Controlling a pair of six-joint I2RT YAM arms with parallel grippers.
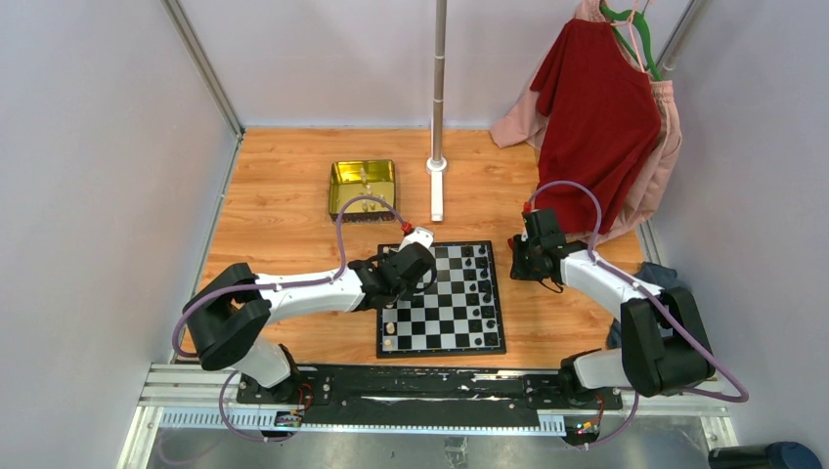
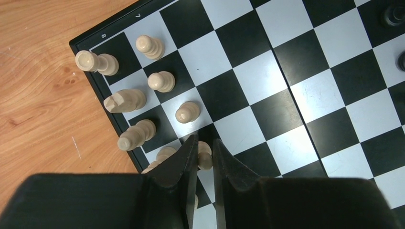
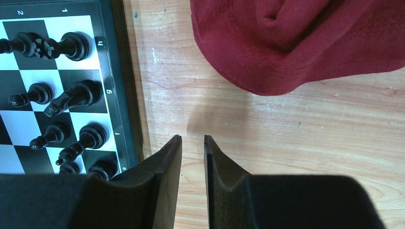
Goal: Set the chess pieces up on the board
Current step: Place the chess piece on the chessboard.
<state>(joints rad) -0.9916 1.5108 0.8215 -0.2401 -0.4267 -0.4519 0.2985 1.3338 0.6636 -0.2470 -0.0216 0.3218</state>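
Black fingers (image 2: 188, 157) of the left gripper (image 2: 204, 139) are seen closest, drawn close together with a cream pawn (image 2: 205, 160) pinched between them; the pawn's foot is hidden, so contact with the square below cannot be told. The pawn is held over the left edge of the board (image 2: 286, 95), beside the other cream pieces (image 2: 160, 81), which are ranged upright in two files along that edge. Black pieces (image 3: 74, 45) are ranged along the board's right edge. The board itself is laid flat on the wooden table (image 3: 286, 143), between the two arms. Just right of the board, the right gripper (image 3: 192, 138) is held above bare wood, its fingers slightly parted with nothing between them. A red garment (image 3: 296, 43) is draped at the far right, and a gold tin (image 1: 363, 186) is set behind the board's left corner.
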